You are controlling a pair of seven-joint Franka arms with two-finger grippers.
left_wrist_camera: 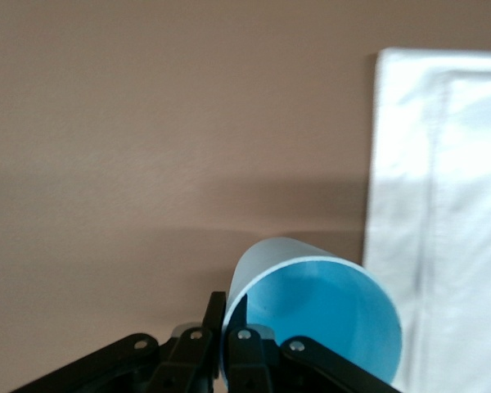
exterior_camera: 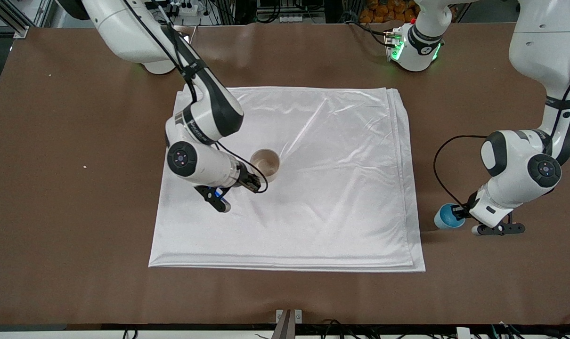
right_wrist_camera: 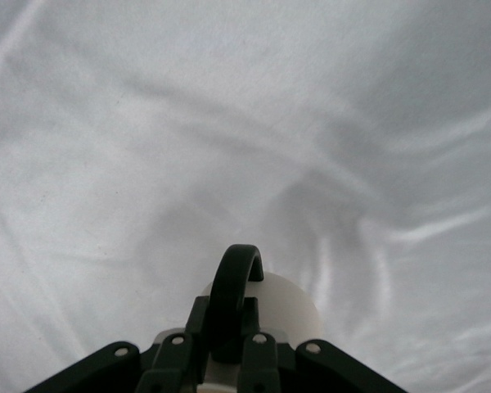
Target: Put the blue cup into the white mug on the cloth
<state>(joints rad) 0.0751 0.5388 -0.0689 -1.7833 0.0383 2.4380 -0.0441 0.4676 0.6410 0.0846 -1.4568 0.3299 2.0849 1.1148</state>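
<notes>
Here, the right gripper (exterior_camera: 253,182) is well above the large shiny white wrinkled cloth (exterior_camera: 322,207), its fingers clenched on the black loop handle (right_wrist_camera: 233,286) of the small off-white round mug (exterior_camera: 265,164), which is held in the air above the cloth's middle. The left gripper (exterior_camera: 460,213) is over the brown table (exterior_camera: 77,212), toward the left arm's end just beside the cloth's edge, fingers pinching the rim of the small light-blue handleless cup (exterior_camera: 447,216).
</notes>
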